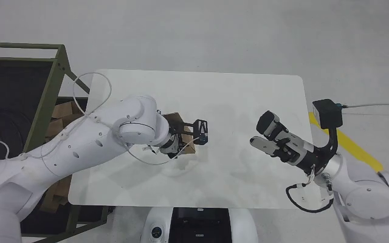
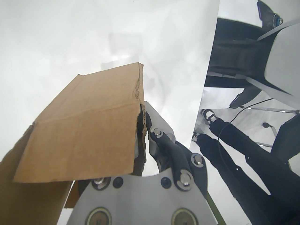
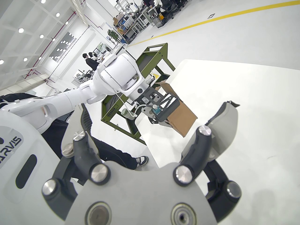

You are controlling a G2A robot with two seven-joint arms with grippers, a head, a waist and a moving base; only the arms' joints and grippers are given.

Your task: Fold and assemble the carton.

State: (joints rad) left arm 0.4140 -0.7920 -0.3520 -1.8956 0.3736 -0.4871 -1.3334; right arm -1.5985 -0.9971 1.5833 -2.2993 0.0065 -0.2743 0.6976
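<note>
A brown cardboard carton (image 1: 176, 118), partly folded, is held in the air above the left-centre of the white table (image 1: 243, 97). My left gripper (image 1: 180, 149) is shut on one of its flaps. In the left wrist view the carton (image 2: 86, 122) has a torn edge clamped at the left gripper (image 2: 143, 122), and one finger (image 2: 153, 115) shows beside the flap while the other is hidden behind it. My right gripper (image 1: 260, 132) hovers open over the right part of the table, well apart from the carton. Seen past the open right gripper (image 3: 157, 107), the carton (image 3: 184, 117) hangs under the left arm's gripper.
A green metal cart (image 1: 51, 73) stands off the table's left edge with flat cardboard pieces (image 1: 61, 115) in it. Bare white tabletop lies between the two grippers and along the far side.
</note>
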